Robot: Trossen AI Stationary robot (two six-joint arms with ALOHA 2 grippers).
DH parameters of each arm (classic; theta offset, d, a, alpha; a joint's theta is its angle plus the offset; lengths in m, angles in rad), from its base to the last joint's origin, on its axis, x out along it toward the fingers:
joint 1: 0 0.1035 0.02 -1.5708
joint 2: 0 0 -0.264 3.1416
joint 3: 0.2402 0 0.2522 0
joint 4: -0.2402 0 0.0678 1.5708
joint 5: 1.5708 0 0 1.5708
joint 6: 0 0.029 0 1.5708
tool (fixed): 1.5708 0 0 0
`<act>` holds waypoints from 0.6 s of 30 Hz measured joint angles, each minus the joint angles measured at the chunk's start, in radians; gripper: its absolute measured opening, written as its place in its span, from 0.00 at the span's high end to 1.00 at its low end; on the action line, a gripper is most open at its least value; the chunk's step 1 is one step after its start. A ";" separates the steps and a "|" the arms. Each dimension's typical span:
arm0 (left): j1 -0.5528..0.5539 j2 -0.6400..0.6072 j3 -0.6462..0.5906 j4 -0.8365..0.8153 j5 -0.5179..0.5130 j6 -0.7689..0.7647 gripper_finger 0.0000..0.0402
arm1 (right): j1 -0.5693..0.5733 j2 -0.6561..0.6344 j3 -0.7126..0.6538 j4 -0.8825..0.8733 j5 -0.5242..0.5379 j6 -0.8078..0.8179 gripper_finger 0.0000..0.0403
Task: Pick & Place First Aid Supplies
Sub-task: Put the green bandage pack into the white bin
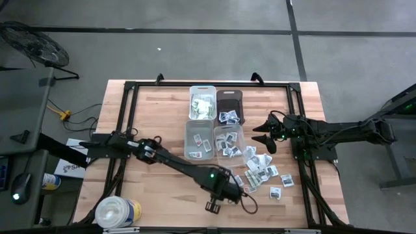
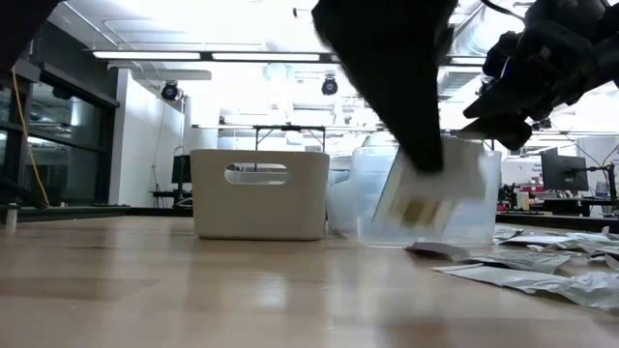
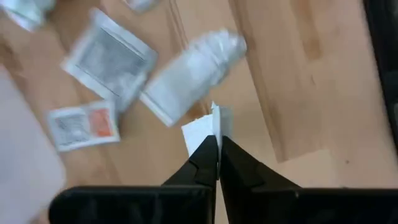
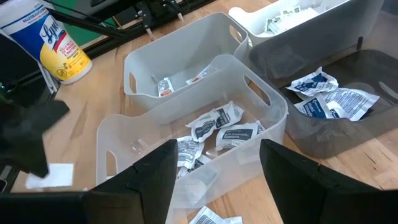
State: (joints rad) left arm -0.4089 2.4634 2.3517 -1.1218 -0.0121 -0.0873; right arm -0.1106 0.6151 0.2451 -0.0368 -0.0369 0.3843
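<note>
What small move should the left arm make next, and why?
Probably lift and carry toward the bins: the left claw is shut on a white packet, above the wood table, so the pick looks done.

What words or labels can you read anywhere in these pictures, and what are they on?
"Lysol": the only letters legible, on the yellow-blue label of the round tub in the right wrist view; the rest is too small to read.
Packets in the clear bin and the dark bin: dark print, too small to read.
Packets on the table: blurred, unreadable.
</note>
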 joint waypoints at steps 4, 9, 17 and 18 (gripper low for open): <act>0.032 -0.066 -0.004 -0.026 0.007 0.004 0.99 | 0.000 0.000 0.000 -0.001 0.000 0.000 0.45; 0.078 -0.129 0.002 -0.087 -0.006 0.014 0.99 | 0.000 0.000 0.000 0.000 0.000 0.000 0.45; 0.178 -0.229 0.002 -0.249 -0.155 0.138 0.99 | 0.000 0.000 0.001 -0.002 0.000 0.000 0.45; 0.194 -0.239 0.001 -0.270 -0.180 0.163 0.99 | 0.000 0.000 0.001 -0.002 0.000 0.000 0.45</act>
State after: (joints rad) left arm -0.2152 2.2246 2.3532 -1.3921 -0.1921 0.0760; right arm -0.1108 0.6147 0.2459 -0.0391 -0.0368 0.3843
